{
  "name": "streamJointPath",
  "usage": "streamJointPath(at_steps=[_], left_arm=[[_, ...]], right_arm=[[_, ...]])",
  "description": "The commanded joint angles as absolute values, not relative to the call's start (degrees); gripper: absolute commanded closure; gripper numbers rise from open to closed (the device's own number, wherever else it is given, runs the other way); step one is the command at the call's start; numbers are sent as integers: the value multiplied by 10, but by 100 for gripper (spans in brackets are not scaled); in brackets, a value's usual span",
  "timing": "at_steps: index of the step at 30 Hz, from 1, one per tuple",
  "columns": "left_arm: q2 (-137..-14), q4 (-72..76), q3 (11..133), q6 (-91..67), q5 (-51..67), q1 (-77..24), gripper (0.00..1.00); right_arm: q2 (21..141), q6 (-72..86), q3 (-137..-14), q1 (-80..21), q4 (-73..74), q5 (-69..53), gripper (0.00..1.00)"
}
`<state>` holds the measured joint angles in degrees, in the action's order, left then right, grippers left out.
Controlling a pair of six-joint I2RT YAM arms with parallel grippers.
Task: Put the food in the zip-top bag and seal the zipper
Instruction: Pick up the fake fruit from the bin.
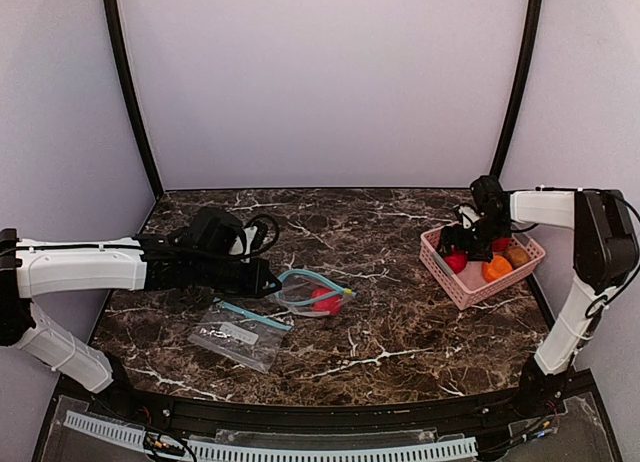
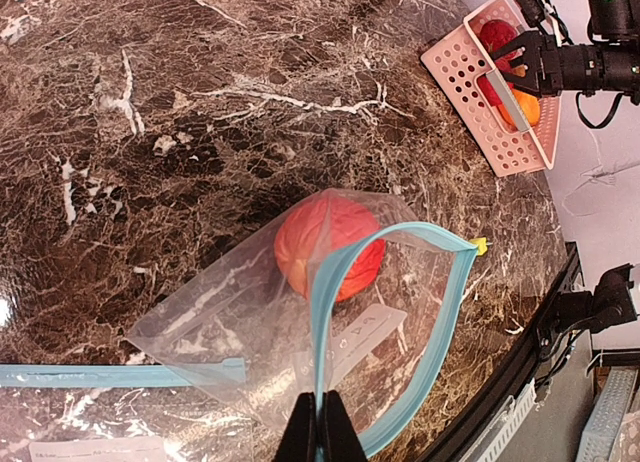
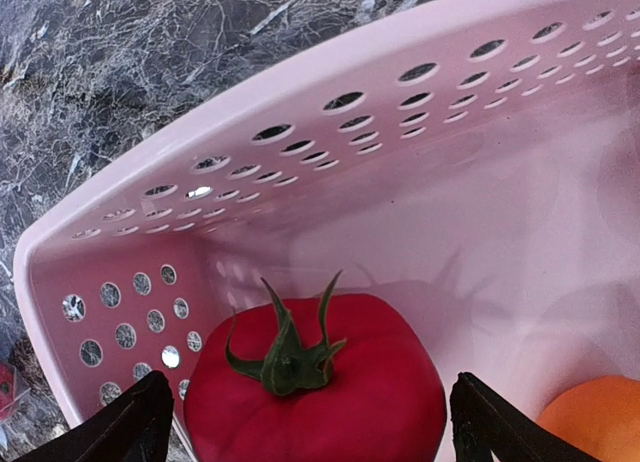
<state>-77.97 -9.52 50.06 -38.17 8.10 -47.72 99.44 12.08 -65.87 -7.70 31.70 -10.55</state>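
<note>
Now mid-loading, with sealing not yet due. Pinches the zipper [image 2: 335,312] in the left claw [image 2: 320,422], shut tight on the strip, propping the zip-top bag [image 2: 230,312] open left of the middle of the table [image 1: 400,332]. Shows one red piece [image 2: 330,244] already inside. Hovers the right claw [image 3: 315,422], spread wide and gripping nothing, astride a red tomato [image 3: 320,382] in the pink basket [image 3: 400,182] at the right. Leaves an orange piece [image 3: 590,422] and a brown-tan piece [image 1: 517,254] alongside. Probably calls next for lowering, closing on the tomato, lifting clear of the basket wall, then carrying left to the open mouth.
</note>
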Motion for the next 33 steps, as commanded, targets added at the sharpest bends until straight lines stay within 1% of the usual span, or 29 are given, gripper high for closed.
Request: streamJointPath(at_steps=[1,6,8,12,22,29,33], left_arm=[[-769,-101,498,-382,81,-472,99],[-768,-102,498,-384,81,-472,99],[-767,-103,498,-385,81,-472,99],[-765,-106,497,-384,79,-472,99],[-755,-110,494,-384,75,-472,99],[-749,-105,490,-388,81,-472,99],[-747,-100,485,-390,83,-472,99]], right_arm=[[1003,125,-652,-82,293,-114,8],[1000,130,-645,-82,290,-106,16],[999,133,-643,-81,291,-101,20],[988,136,-639,-82,290,-92,25],[934,142,-647,-80,320,-57,27],[833,156,-649,-84,351,-70,28],[771,169,-646,-115,358,-97,29]])
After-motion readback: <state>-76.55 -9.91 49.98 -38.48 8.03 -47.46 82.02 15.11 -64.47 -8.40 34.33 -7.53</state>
